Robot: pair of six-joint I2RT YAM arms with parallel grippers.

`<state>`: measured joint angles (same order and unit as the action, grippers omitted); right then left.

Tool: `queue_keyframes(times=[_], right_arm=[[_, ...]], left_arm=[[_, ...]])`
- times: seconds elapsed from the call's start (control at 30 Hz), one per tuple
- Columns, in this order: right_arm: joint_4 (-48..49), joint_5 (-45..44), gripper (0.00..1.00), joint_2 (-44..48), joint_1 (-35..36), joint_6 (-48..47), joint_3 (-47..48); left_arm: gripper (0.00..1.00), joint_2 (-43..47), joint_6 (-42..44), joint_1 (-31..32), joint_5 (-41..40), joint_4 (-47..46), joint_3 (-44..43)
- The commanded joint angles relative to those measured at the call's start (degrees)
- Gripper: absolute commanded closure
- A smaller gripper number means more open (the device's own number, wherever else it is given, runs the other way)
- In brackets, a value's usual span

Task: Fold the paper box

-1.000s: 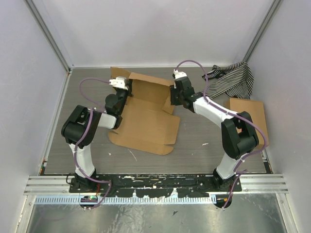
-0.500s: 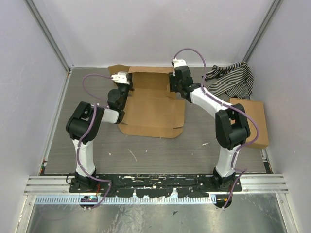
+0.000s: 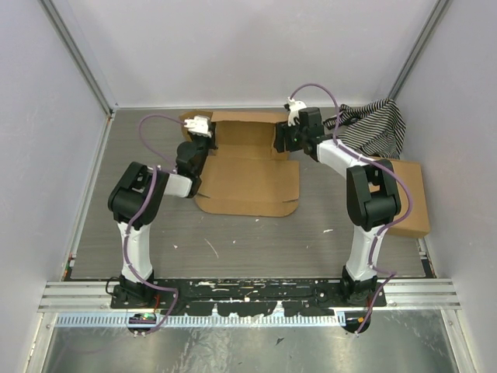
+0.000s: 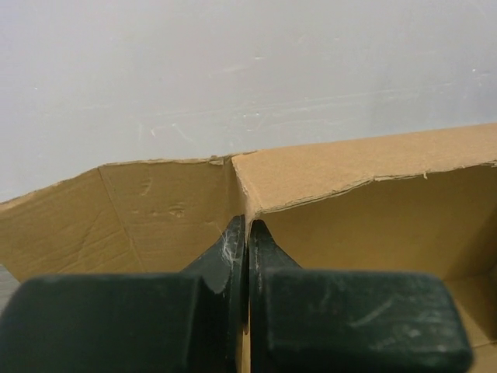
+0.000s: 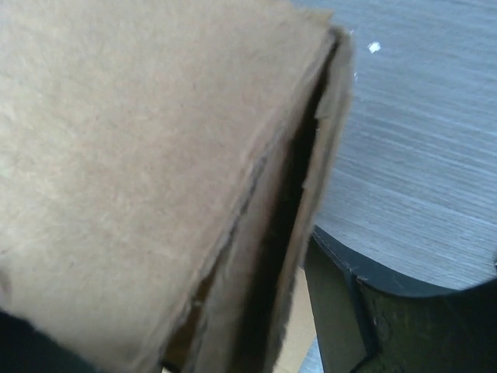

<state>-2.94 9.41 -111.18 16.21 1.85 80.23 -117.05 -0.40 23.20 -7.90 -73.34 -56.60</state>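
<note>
The paper box (image 3: pixel 248 183) lies on the far half of the grey table (image 3: pixel 155 225), with its wide panel flat and its back wall standing up. The left gripper (image 3: pixel 208 140) is at the back left corner of the box. Its fingers (image 4: pixel 268 260) are pressed almost together, and the cardboard edge of the corner fold runs down into the thin slit between them, so it pinches the wall there. The right gripper (image 3: pixel 281 141) is at the back right corner of the box. Its jaws stand wide, with a doubled cardboard flap between them, and the one finger (image 5: pixel 380 318) that shows well is just beside the outer layer. To the right of the box lie a striped cloth (image 3: pixel 377 128) and a smaller cardboard box (image 3: pixel 404 194).
</note>
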Motion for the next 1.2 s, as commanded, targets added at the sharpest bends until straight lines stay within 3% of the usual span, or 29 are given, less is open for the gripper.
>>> queue_keyframes(times=[0.0, 0.13, 0.47, 0.67, 0.93, 1.17], right_arm=[[-0.3, 8.3, 0.33, 2.6, -0.2, -4.2, 0.0], [-1.5, 6.4, 0.33, 2.0, -0.2, -4.8, 0.1], [0.3, -3.9, 0.34, 2.1, -0.2, -1.9, -2.5], [7.4, -8.2, 0.48, 2.1, -0.1, 3.1, -5.5], [10.7, -2.6, 0.63, 3.3, 0.0, 4.4, -7.2], [10.5, -11.4, 0.75, 2.4, 1.4, 5.9, -6.8]], left_arm=[[0.96, -1.3, 0.6, 0.7, 0.4, 3.3, -3.0], [1.0, -1.1, 0.5, 0.9, -1.1, 8.7, -5.2], [1.0, 1.3, 0.8, 1.5, -3.5, 10.5, -3.8], [1.0, 1.7, 1.0, 2.6, -3.4, 8.5, -2.6], [1.0, 1.9, 1.8, 3.3, -3.5, 8.3, -2.5], [1.0, 2.4, 2.4, 3.7, -4.1, 8.2, -2.0]])
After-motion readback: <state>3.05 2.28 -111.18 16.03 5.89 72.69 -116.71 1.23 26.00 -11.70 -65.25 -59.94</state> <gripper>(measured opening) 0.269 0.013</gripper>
